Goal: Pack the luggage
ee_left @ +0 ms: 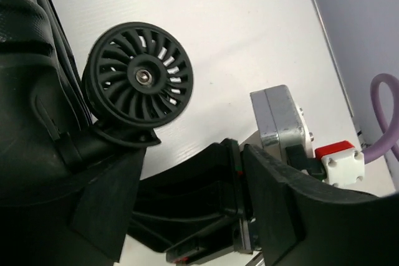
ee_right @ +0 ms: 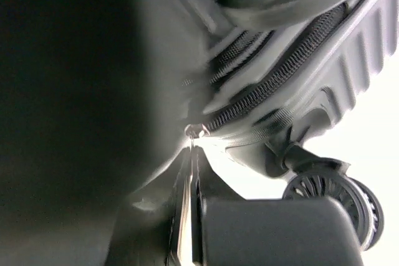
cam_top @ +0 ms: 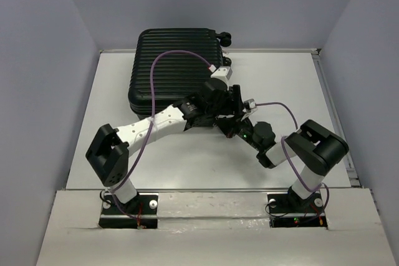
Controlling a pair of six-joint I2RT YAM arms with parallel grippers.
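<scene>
Mostly out of sight is whatever the luggage (cam_top: pixel 171 70) holds: black and ribbed, it lies flat with its lid down at the far left-centre of the table (cam_top: pixel 299 91). At its near right corner, beside a wheel (ee_left: pixel 138 78), the left gripper (ee_left: pixel 187 197) has its jaws apart, with dark hardware between them that is hard to identify. The right gripper (ee_right: pixel 191 147) has its jaws pressed together, tips at the zip pull (ee_right: pixel 196 131) — whether it is pinched, I cannot tell.
</scene>
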